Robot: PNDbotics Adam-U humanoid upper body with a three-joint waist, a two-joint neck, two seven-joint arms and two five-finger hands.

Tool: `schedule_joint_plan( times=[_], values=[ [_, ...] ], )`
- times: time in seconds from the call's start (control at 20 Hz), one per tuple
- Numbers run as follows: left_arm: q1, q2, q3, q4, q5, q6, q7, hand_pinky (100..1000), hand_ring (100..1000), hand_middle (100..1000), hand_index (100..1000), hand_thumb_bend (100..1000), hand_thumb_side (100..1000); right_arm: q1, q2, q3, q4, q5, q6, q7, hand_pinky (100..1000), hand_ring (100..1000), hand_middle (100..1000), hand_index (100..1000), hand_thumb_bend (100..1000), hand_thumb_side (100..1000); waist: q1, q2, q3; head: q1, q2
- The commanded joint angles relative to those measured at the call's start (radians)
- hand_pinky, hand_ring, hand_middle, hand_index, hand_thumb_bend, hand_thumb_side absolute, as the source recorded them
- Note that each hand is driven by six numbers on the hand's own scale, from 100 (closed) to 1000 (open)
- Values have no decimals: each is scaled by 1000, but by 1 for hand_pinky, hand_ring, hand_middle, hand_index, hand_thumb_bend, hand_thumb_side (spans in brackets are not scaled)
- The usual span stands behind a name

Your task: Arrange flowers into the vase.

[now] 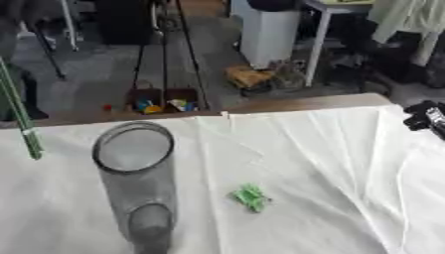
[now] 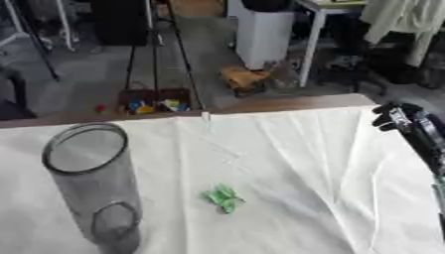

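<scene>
Behind the table there is a grey workshop floor with tripod legs and a white cabinet [image 1: 269,34] at about 12 o'clock. The table is covered with a wrinkled white cloth [image 1: 330,163], which fills the lower part of both views. On the cloth, at about 8 o'clock, stands a tall clear glass vase [image 1: 135,173], upright, and its round mouth is seen from above. Two thin green flower stems [image 1: 19,116] come down at 9 o'clock in the left eye view; their lower ends are just beside the vase and outside it, and what holds them is out of view. The right hand [image 2: 408,124], black, shows at 3 o'clock over the edge of the cloth, well apart from the vase; I cannot tell whether its fingers are curled or straight. A small green leafy piece [image 1: 251,197] lies on the cloth near 6 o'clock, close to the vase on its right.
</scene>
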Motion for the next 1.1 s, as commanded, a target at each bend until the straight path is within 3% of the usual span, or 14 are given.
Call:
schedule_joint_plan(
  times=[0.05,0.45,0.8,1.1],
  values=[
    [-10,44,11,-46,8,-1,12,100,100,100,100,1000,271,-9,-18,-8,-24,-1,2,-3,661,660,693,522,100,959,-2,-18,2,-4,-2],
    [-12,56,10,-66,-4,-6,23,100,100,100,100,1000,262,-7,-18,-8,-24,0,3,-4,661,659,693,522,100,959,-4,-21,2,-4,2],
    [-21,41,10,-112,93,-92,107,100,100,100,100,1000,277,-2,-14,-7,-26,1,5,-3,661,658,693,522,100,958,-5,-30,3,-4,7],
    [-41,46,-9,-132,114,-115,112,100,100,100,100,1000,265,0,-15,-8,-26,2,6,-4,661,658,694,521,100,958,-6,-32,2,-5,9]
  ],
)
